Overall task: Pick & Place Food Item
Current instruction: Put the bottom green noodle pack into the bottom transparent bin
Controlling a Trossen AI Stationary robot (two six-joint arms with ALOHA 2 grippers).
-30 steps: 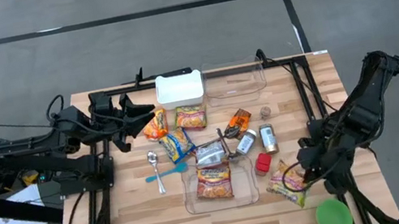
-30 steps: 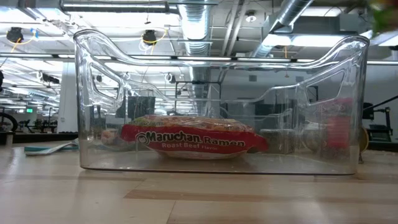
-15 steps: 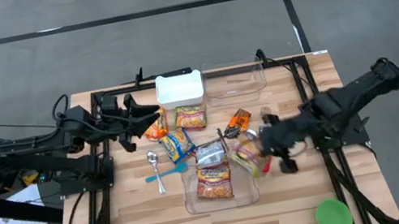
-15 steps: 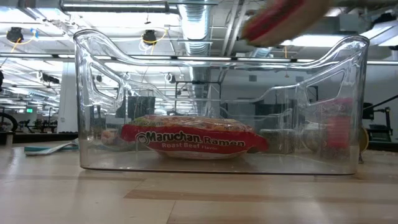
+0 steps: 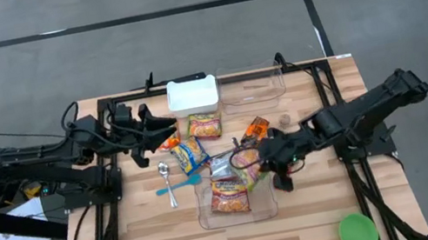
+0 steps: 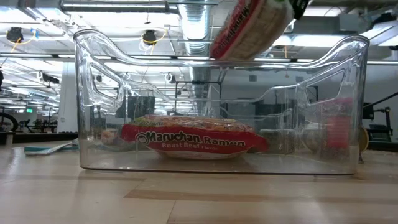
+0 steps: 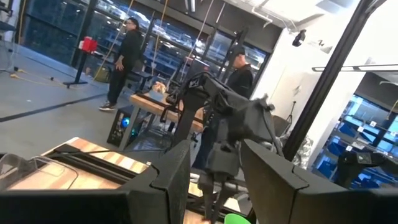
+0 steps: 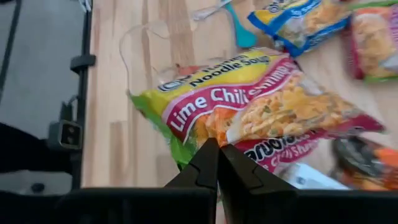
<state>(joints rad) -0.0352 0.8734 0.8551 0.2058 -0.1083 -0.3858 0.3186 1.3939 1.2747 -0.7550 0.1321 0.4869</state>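
Note:
The food item is a ramen packet, yellow, green and red, printed "Lime Chili Shrimp". It hangs under my right gripper, which is shut on it. In the low view the packet is above the clear bin, over its right half. A red Maruchan packet lies flat on the bin's floor. My left gripper stands open and high at the table's left, near an orange packet, with nothing between its fingers. My right gripper pinches one long edge of the packet between its two shut fingers. The fingers slant down from the table's right side. The packet is lifted clear and hangs tilted, its free end lowest, above the bin's rim.
More ramen packets, a metal spoon and a blue spoon lie left of and beyond the bin. A white container and a clear one stand at the far edge. A green round thing is near right.
My right gripper has swung from the table's near right corner toward the left and a little farther back, carrying the packet clear of the table. The packet is now above the clear bin. The gripper has stayed shut on it.

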